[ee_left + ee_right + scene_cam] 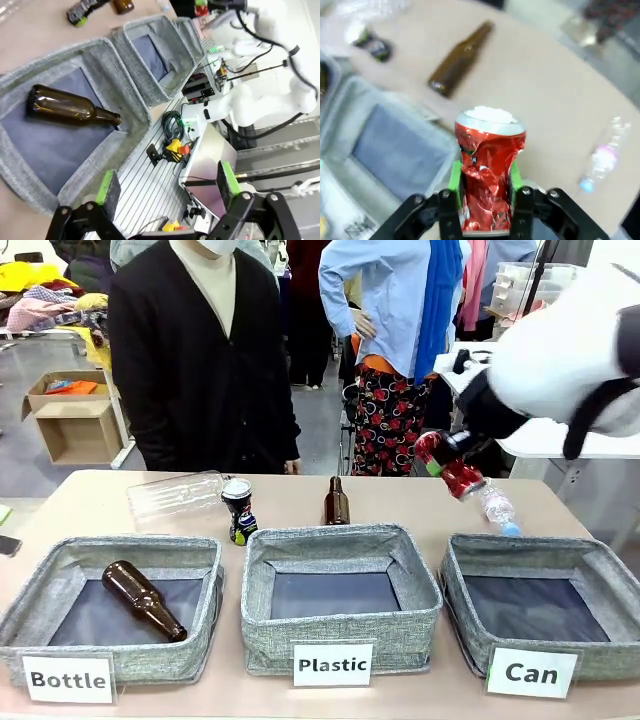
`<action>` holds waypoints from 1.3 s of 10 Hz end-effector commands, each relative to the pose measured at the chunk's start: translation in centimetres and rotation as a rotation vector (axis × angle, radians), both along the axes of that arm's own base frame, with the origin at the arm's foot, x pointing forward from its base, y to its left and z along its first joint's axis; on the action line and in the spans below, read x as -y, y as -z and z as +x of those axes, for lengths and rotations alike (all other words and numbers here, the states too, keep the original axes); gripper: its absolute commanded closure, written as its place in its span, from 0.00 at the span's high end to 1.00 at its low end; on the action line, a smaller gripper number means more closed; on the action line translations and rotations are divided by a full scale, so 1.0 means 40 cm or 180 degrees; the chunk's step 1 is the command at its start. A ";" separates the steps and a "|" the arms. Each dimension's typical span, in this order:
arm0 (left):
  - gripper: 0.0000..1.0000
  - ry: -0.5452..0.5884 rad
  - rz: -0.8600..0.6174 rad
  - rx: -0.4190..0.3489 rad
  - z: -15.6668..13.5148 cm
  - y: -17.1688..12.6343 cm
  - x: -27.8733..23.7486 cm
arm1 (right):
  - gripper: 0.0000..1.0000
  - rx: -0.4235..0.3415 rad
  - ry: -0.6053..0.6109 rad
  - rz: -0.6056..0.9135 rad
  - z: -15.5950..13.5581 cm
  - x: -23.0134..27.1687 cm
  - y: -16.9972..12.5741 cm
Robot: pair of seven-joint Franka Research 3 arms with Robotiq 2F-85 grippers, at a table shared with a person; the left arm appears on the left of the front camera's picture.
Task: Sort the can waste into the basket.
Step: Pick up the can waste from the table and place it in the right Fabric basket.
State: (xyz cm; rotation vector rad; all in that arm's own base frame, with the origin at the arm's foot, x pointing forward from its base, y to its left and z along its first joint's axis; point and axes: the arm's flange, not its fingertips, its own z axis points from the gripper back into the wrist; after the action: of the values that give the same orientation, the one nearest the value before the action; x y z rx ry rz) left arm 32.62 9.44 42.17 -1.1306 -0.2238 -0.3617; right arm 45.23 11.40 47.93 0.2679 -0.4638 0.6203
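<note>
One red can point(490, 142), probably light and easily dented, sits clamped low in the right gripper point(485, 176); left gripper point(165, 184) fingers apart

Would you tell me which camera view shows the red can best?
The right wrist view: the red can sits close and central, crumpled skin and silver top clear, clamped in the right gripper. The front view shows it small and tilted, above the table. The left wrist view catches a red sliver at the top edge.
</note>
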 end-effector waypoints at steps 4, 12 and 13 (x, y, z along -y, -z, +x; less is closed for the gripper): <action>1.00 0.0017 -0.0034 0.0001 -0.010 -0.001 -0.002 | 0.35 -0.0718 -0.0681 -0.0328 -0.111 0.338 0.107; 1.00 0.0017 -0.0034 0.0001 -0.010 -0.001 -0.002 | 0.78 -0.0755 -0.1222 -0.0834 -0.128 0.334 0.162; 1.00 0.0017 -0.0034 0.0001 -0.010 -0.001 -0.002 | 1.00 -0.0752 -0.1248 -0.0847 -0.126 0.330 0.163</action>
State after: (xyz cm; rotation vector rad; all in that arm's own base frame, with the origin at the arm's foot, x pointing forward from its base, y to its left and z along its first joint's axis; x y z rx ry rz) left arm 32.60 9.45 42.16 -1.1313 -0.2240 -0.3612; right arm 40.06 -1.34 41.58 0.2024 -0.0913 0.9652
